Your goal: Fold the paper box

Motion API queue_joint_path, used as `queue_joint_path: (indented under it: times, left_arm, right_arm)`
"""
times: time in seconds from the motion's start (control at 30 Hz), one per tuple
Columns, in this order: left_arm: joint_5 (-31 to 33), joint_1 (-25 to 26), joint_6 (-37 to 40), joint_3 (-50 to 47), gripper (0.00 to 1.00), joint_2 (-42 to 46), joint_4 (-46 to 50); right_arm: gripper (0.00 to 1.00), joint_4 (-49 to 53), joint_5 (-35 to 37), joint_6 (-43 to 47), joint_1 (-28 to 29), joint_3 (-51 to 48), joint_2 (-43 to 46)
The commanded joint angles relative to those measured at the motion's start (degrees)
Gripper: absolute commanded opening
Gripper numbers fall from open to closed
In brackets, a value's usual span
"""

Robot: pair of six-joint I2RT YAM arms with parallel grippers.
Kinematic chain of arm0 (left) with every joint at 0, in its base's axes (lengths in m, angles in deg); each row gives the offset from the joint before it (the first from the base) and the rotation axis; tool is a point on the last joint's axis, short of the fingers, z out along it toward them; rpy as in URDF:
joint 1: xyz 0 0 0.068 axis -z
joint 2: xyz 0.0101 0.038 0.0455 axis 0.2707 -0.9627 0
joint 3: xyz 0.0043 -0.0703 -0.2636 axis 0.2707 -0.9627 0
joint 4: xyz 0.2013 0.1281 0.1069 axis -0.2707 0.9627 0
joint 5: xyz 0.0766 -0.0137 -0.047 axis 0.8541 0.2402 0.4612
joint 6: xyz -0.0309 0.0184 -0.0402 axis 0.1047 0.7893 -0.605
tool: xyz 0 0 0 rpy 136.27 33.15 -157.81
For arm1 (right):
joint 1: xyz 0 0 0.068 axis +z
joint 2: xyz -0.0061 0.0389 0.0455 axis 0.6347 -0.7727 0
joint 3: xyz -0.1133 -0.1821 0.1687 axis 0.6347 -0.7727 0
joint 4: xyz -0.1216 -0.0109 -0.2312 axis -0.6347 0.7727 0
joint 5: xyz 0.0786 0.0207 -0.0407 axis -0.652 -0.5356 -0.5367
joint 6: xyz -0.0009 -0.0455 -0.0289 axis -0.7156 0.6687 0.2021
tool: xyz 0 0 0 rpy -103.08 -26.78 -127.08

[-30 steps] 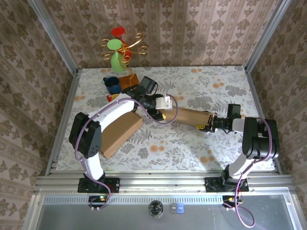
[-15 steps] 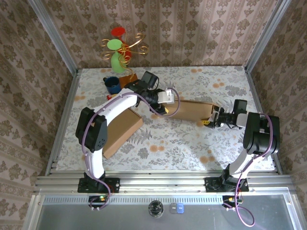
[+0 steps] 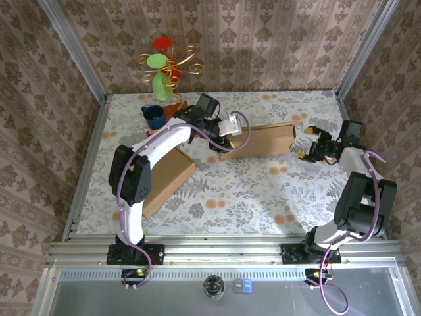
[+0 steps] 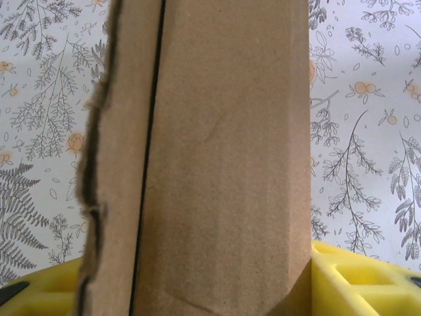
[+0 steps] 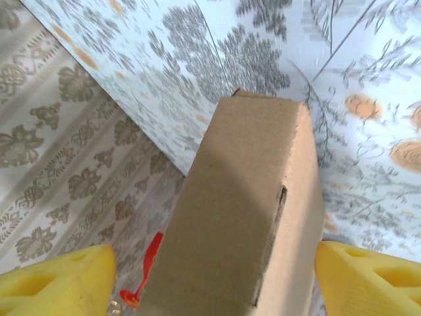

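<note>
Left gripper (image 3: pixel 225 139) clamped on the paper box (image 3: pixel 263 139); right gripper (image 3: pixel 308 147) spread open.
From above, the box is held by its left end at mid-table (image 3: pixel 263 191), its right end just clear of the right gripper. At the left wrist, brown cardboard is pressed between yellow fingers (image 4: pixel 358 280). At the right wrist, the box end is framed, untouched, by parted fingers.

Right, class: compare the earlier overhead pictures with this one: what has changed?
The right gripper let go of the paper box and drew back, open. The left gripper, gripping its other end, carried it toward the back wall. The flat cardboard and blue mug stayed put.
</note>
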Motion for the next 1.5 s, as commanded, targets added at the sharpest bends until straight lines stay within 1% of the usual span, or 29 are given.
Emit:
queue_joint_path:
  times: [0.0, 0.1, 0.13, 0.2, 0.23, 0.3, 0.37, 0.43, 0.53, 0.6, 0.7, 0.77, 0.9, 1.0, 1.2, 1.27, 1.33, 1.37, 1.47]
  left_arm:
    - [-0.90, 1.22, -4.00, 0.79, 0.58, -1.81, 4.38]
    - [0.07, 1.66, -5.22, 1.89, 0.58, -2.24, 5.63]
    - [0.12, 1.79, -5.61, 2.45, 0.57, -2.45, 6.07]
    - [0.29, 1.92, -7.18, 3.47, 0.56, -2.88, 6.79]
    - [0.38, 2.03, -8.22, 4.30, 0.56, -3.24, 7.42]
    - [0.25, 2.24, -10.08, 6.04, 0.55, -3.91, 9.23]
    - [0.12, 2.56, -11.79, 7.55, 0.54, -4.58, 11.26]
    - [0.43, 3.26, -12.59, 8.38, 0.52, -4.94, 13.25]
    - [1.35, 3.94, -13.44, 8.28, 0.52, -4.71, 14.73]
    - [0.86, 4.00, -14.26, 8.03, 0.51, -4.58, 15.51]
    - [0.61, 4.03, -15.23, 8.63, 0.50, -4.67, 16.90]
    - [0.56, 4.02, -15.42, 9.05, 0.49, -4.57, 17.89]
    - [1.00, 4.20, -15.76, 9.31, 0.49, -4.24, 19.00]
    - [1.33, 4.43, -15.40, 9.45, 0.50, -4.28, 19.71]
    - [3.30, 5.13, -14.34, 9.41, 0.55, -4.59, 20.08]
    - [3.99, 5.34, -14.14, 9.47, 0.58, -4.58, 19.67]
    - [5.42, 5.72, -13.93, 9.66, 0.58, -4.60, 19.34]
    - [6.43, 5.96, -13.77, 9.64, 0.59, -4.51, 18.97]
    - [8.44, 6.28, -13.67, 9.51, 0.62, -3.80, 17.48]
  right_arm:
    - [0.80, 11.71, 9.00, 9.09, -0.35, 5.71, 2.91]
    - [0.80, 21.10, 15.66, 15.86, 2.63, 10.87, 6.29]
    - [0.79, 22.94, 18.51, 16.83, 4.07, 11.60, 9.30]
    - [0.78, 23.84, 23.72, 17.87, 6.70, 11.48, 14.05]
    - [0.78, 22.66, 25.55, 18.54, 8.12, 10.68, 16.67]
    - [0.76, 20.57, 26.11, 18.93, 10.83, 8.82, 19.79]
    - [0.75, 19.32, 24.69, 18.38, 14.28, 7.15, 20.89]
    - [0.73, 18.51, 25.25, 17.97, 19.47, 6.22, 21.66]
    - [0.73, 14.00, 26.83, 16.72, 25.60, 5.38, 22.23]
    - [0.73, 10.72, 26.06, 15.96, 27.91, 5.09, 20.88]
    - [0.69, 8.42, 25.06, 14.86, 30.71, 5.17, 17.98]
    - [0.68, 7.69, 24.96, 14.02, 32.56, 5.08, 16.67]
    - [0.66, 6.08, 24.55, 12.75, 34.91, 3.78, 14.56]
    - [0.65, 4.57, 24.16, 11.88, 35.20, 2.05, 13.33]
    - [0.65, 2.08, 24.43, 11.86, 35.22, 1.62, 9.30]
    - [0.63, 1.85, 24.34, 11.99, 35.26, 1.72, 7.71]
    - [0.60, 3.69, 24.41, 12.65, 35.23, 2.29, 7.13]
    - [0.59, 5.20, 24.57, 12.83, 35.31, 2.73, 5.43]
    - [0.56, 10.16, 25.72, 13.46, 35.51, 3.35, 5.16]
